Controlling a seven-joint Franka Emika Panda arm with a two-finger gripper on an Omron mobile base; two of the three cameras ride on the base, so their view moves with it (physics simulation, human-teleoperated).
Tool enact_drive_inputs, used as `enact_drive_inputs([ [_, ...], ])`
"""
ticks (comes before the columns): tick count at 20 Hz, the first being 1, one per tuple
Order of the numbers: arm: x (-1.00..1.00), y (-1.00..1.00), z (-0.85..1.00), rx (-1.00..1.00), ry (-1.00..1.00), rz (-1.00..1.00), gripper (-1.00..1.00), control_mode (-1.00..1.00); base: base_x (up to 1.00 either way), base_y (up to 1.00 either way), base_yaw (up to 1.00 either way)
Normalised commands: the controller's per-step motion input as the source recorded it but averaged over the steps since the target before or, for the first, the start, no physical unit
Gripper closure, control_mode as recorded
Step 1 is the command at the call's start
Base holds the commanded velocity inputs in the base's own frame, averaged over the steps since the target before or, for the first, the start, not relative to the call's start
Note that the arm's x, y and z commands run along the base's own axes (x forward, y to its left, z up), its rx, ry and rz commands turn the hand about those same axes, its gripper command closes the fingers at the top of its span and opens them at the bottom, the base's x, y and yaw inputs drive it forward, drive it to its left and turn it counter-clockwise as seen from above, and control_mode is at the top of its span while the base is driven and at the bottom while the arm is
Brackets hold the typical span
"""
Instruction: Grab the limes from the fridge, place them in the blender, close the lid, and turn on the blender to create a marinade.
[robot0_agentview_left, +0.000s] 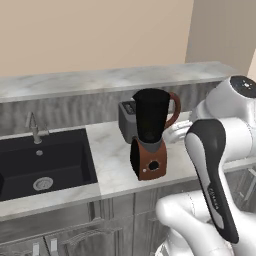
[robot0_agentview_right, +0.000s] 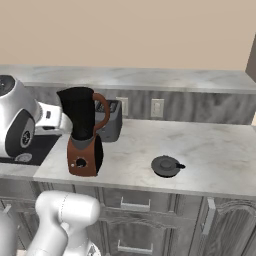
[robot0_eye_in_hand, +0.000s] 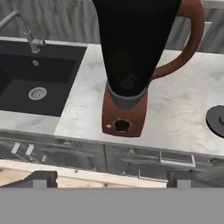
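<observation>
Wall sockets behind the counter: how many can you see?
2, side by side on the back wall: one socket just right of the toaster, the other further right. The blender may hide more.

I can read no text anywhere here. The blender (robot0_agentview_left: 150, 135) bears no label, brand or number.

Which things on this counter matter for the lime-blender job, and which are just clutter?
Job items:
- blender, jug open at the top
- lid, lying on the counter to the blender's right, apart from it
- gripper, open, holding nothing

Just lying about:
- toaster, behind the blender
- sink and faucet, left of the blender
- wall outlets
</observation>
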Motion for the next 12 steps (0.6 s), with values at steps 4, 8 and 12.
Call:
enact_drive_inputs([
  [4,0.01,0.00,-0.04,0.00,0.06,0.00,-1.00,-1.00,0.00,0.00,0.00],
  [8,-0.10,-0.08,0.00,0.03,0.02,-0.06,-1.00,-1.00,0.00,0.00,0.00],
  [12,-0.31,-0.17,0.00,0.06,0.00,-0.18,-1.00,1.00,-0.15,-0.07,-0.09],
])
